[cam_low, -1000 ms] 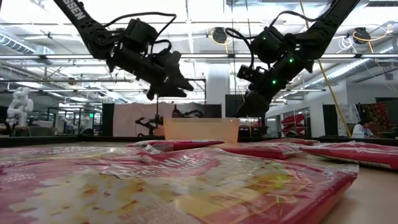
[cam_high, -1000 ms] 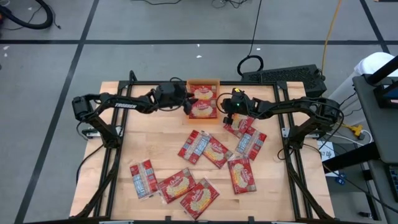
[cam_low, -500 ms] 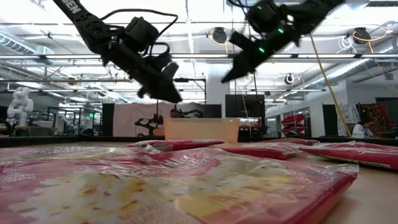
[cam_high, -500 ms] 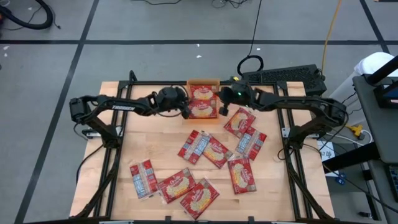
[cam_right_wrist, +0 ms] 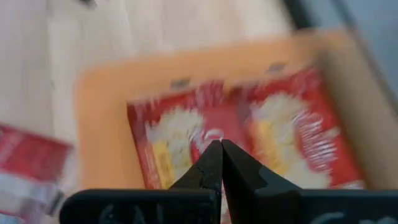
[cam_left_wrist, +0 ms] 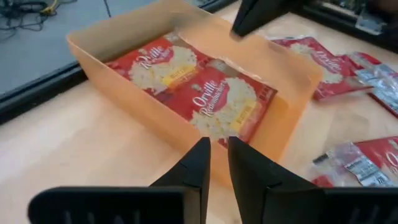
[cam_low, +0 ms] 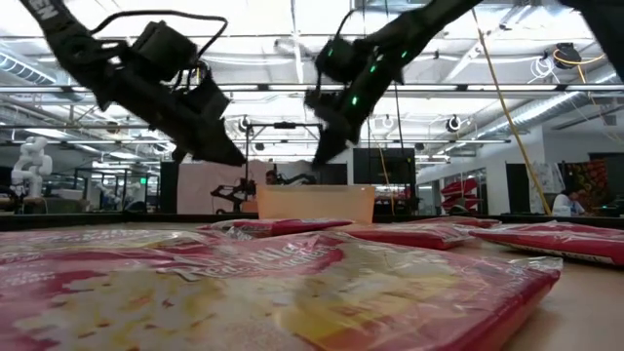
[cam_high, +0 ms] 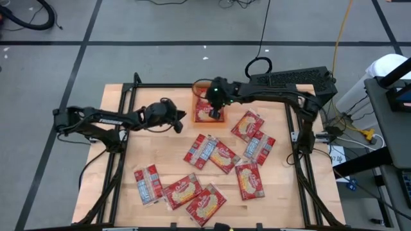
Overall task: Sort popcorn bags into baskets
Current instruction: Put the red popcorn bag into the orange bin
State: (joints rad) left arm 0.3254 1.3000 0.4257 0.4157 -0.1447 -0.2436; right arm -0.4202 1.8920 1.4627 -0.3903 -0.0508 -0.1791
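Up over the shallow translucent orange plastic tray (cam_high: 196,116), the right gripper (cam_high: 217,113) hangs with its two dark fingers (cam_right_wrist: 214,163) pressed together and holding nothing; its wrist view looks straight down on the two flat red popcorn packets (cam_right_wrist: 239,134) lying face up, side by side, inside the tray. That arm reaches in from the right edge of the wooden table (cam_high: 128,160) along the far edge, where the tray sits about midway. Just left of the tray, above bare wood, the left gripper (cam_high: 178,123) points toward it, fingers (cam_left_wrist: 198,168) drawn close with only a thin slit between them and nothing in them. From its wrist view the tray's near wall (cam_left_wrist: 155,118) shows, with both packets (cam_left_wrist: 205,93) flat on the bottom and filling it

Out on the table the other red packets lie loose: a cluster of five (cam_high: 228,151) right of centre, some overlapping at their edges, two showing whitish printed backs, and three more (cam_high: 183,191) toward the near edge, left of centre. From the low view one packet (cam_low: 292,292) lies very close in front, the tray (cam_low: 314,204) far behind it
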